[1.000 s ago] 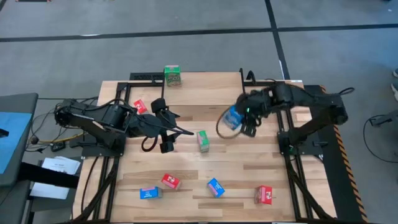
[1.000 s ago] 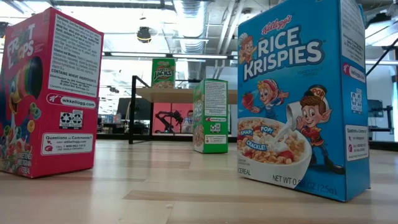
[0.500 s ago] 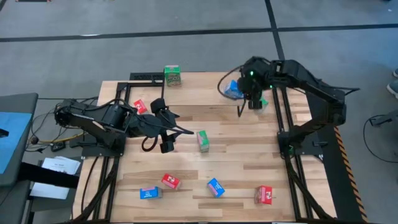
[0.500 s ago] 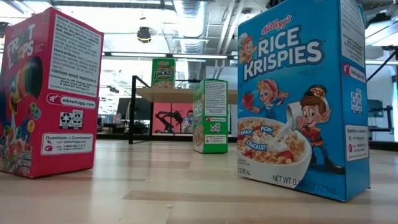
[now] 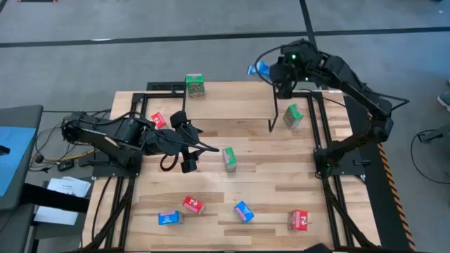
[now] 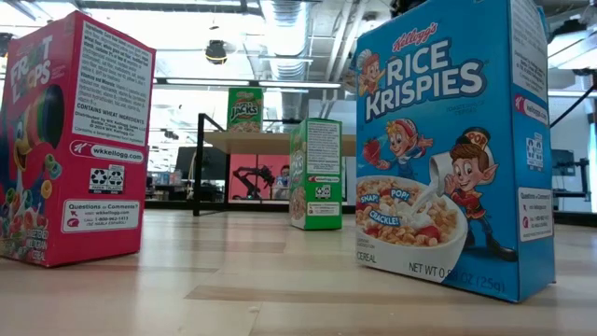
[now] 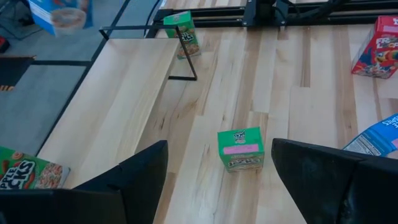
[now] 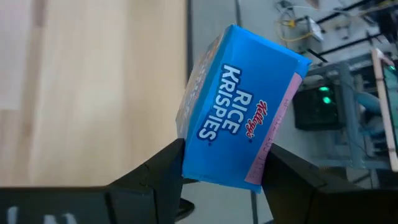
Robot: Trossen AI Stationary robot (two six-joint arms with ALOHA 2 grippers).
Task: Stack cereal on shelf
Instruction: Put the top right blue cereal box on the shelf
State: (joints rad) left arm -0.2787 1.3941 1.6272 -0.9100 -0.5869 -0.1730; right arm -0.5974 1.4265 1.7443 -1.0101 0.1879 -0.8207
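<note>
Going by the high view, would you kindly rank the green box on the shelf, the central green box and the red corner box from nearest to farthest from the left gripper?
From the left gripper:
1. Central green box, just beside it.
2. Green box on the shelf, far edge.
3. Red corner box, near right corner.

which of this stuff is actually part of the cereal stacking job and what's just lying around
Job: shelf; Rice Krispies box held by right gripper; Apple Jacks box on shelf; on the table, green boxes, red boxes, blue boxes; left gripper, open.

Lying about: papers and cables left of the table.
</note>
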